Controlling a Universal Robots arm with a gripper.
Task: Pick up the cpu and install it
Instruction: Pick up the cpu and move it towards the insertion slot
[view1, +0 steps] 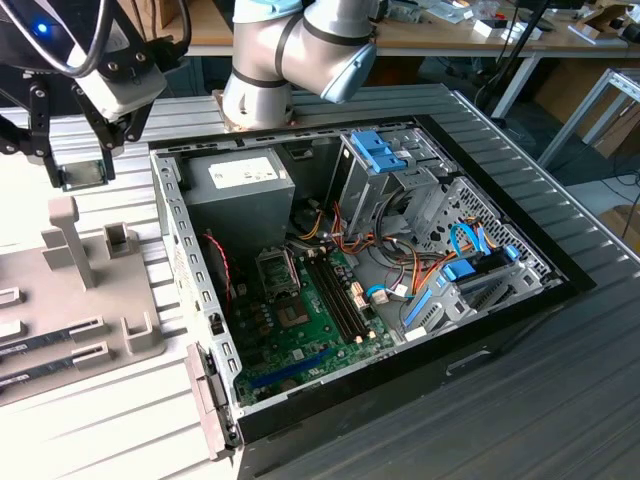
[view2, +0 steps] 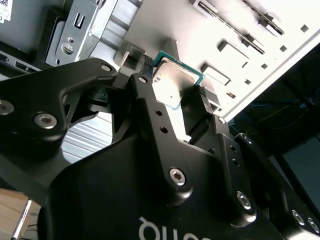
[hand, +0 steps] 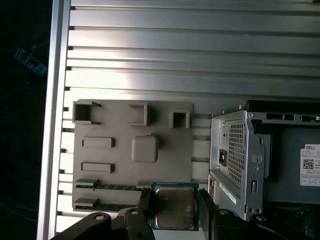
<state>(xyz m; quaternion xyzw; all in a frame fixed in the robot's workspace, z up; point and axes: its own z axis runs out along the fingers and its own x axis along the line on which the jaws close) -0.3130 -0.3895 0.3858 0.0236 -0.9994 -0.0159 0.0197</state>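
The black, matte end effector (hand: 174, 209) pinches the cpu (hand: 172, 204), a flat square with a dull silver lid and a green rim, by two opposite edges. The cpu hangs above a grey moulded tray (hand: 110, 125) on the ribbed metal counter (hand: 150, 50), its lid facing both wrist cameras. The exterior view adds the open computer case (view1: 170, 230) with its green motherboard (view1: 300, 335).
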